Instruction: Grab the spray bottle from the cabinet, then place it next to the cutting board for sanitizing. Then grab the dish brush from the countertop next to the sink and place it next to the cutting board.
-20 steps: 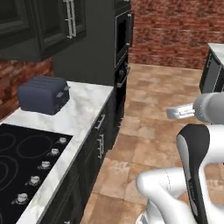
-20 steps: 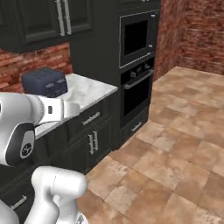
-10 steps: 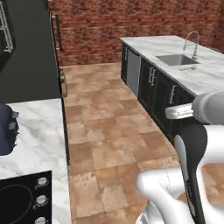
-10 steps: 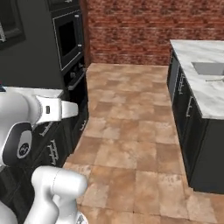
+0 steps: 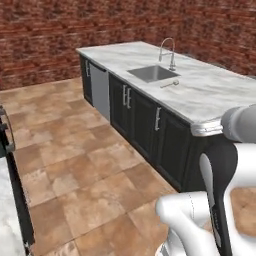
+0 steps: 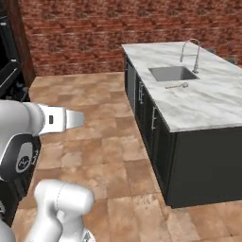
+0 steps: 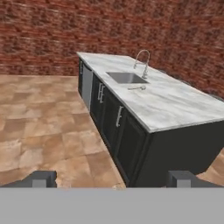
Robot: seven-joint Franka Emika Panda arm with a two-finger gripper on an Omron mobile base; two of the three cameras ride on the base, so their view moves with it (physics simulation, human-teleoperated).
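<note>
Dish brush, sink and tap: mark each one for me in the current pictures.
dish brush (image 6: 177,86), right base view, on the middle of its thin handle.
sink (image 6: 172,73), right base view, on the basin floor.
tap (image 5: 173,55), left base view, on its upright stem.

Your arm (image 6: 28,137) is glossy white, built of rounded, tube-like links with smooth bulging shells. You can see a dark charcoal joint cap on the link in the right base view, carrying a small pale round emblem. A black band runs along the upright link (image 5: 220,200) in the left base view. The wrist section narrows to a light grey, boxy piece. Two small dark grey, squared fingertips (image 7: 41,178) cap your gripper (image 7: 111,179).
</note>
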